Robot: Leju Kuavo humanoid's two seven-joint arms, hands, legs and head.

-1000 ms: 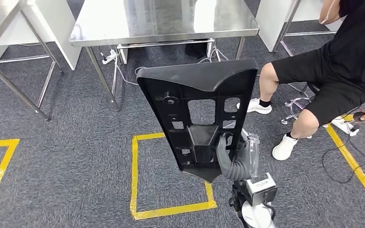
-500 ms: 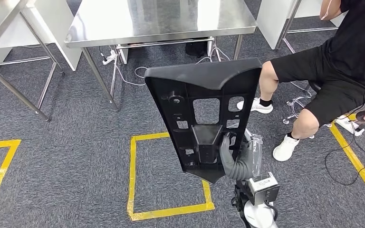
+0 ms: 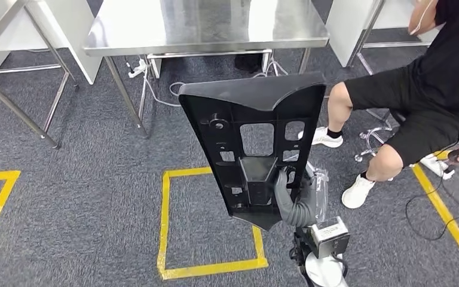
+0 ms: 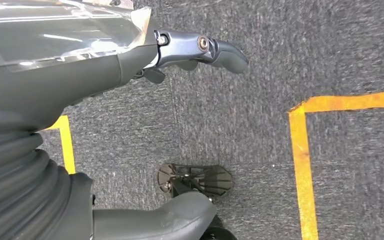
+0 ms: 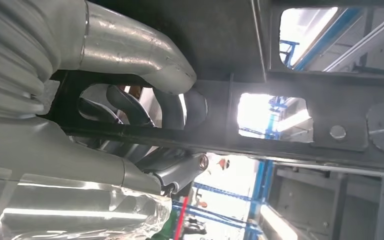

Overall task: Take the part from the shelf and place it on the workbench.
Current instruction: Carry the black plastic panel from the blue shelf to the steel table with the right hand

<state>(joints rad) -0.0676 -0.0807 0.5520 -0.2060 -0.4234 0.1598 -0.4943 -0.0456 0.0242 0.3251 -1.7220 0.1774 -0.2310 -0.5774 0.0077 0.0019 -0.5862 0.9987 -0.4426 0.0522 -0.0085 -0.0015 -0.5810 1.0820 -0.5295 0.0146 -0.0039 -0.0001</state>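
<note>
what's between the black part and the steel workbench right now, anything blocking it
Nothing visible blocks it. The right hand grips the black part upright, and bare grey carpet lies between it and the steel workbench ahead. A seated person is off to the right, beside the route rather than across it.

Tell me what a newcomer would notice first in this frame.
The large black plastic part stands upright mid-frame, gripped low down by the right hand. Beyond it is the steel workbench; a seated person is at the right, and yellow tape squares mark the grey carpet.
</note>
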